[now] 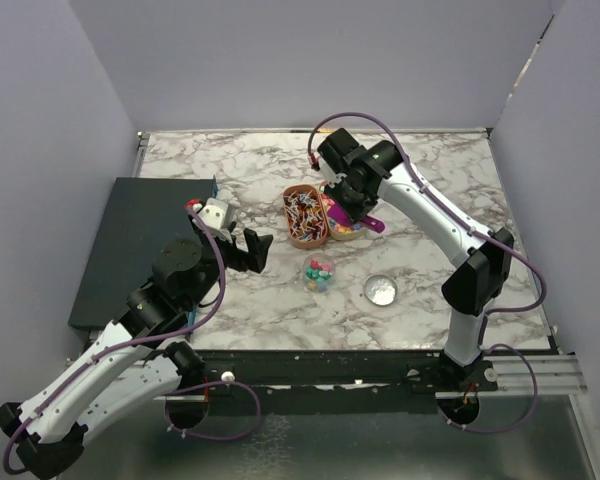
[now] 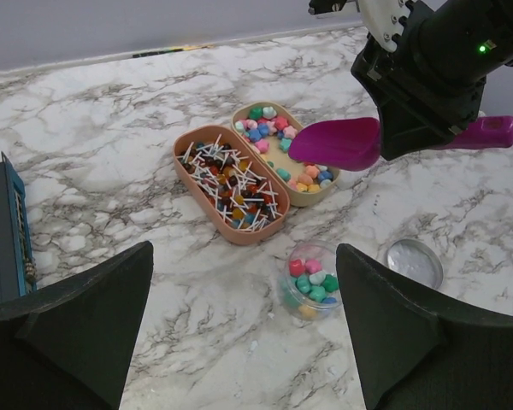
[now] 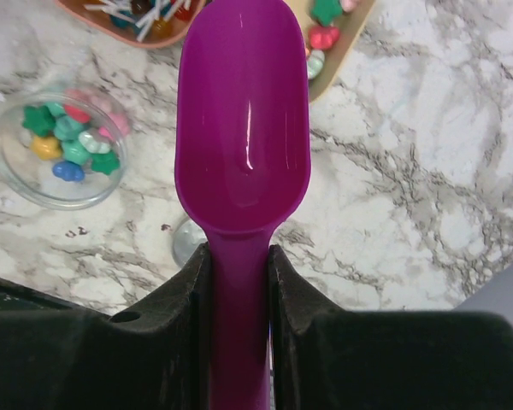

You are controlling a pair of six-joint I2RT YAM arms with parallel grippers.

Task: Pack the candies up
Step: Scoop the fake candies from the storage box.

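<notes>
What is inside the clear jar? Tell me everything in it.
The clear jar holds a small heap of candies: green, pink, red, yellow and blue. It is open, and a round lid lies beside it. Anything beneath the top candies is covered.

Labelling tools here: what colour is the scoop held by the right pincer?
Magenta-purple; the scoop shows best in the right wrist view.

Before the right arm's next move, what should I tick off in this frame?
1. Right gripper clamped on scoop handle: ok.
2. Scoop loaded: not ok, bowl empty.
3. Scoop tip over tray of candies: ok.
4. Jar uncovered, lid lying beside it: ok.
5. Room left in jar: cannot tell from above.
6. Left gripper open, apart from jar: ok.
</notes>
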